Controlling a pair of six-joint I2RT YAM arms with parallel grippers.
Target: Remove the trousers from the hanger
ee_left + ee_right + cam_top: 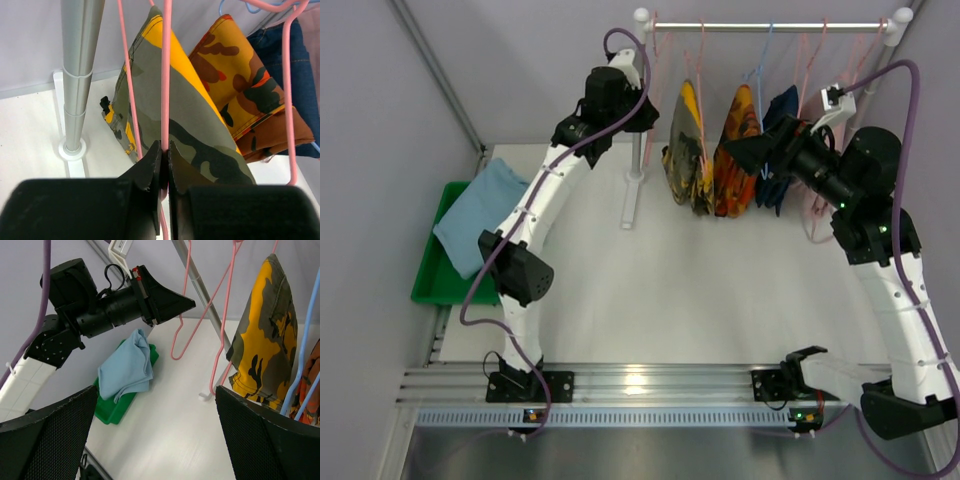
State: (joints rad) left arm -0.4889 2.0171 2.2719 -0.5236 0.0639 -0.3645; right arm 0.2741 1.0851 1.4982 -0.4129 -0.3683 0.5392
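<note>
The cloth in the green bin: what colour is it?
The cloth is plain light blue, clearest in the right wrist view.

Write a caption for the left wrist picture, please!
Left tool shut on a pink hanger, yellow camouflage trousers hanging behind it.

A white table (700,290) fills the space, closed in by plain pale grey walls (520,60). A slim metal strut (435,70) runs diagonally across the left wall. Near the far edge stands a clothes rack: a silver rail (770,26) with white end caps, carried on a grey pole (80,75) set in a white foot (630,205). Aluminium rails (650,380) line the near edge and catch a bright glare. A green tray (425,290) sits at the left edge.
</note>
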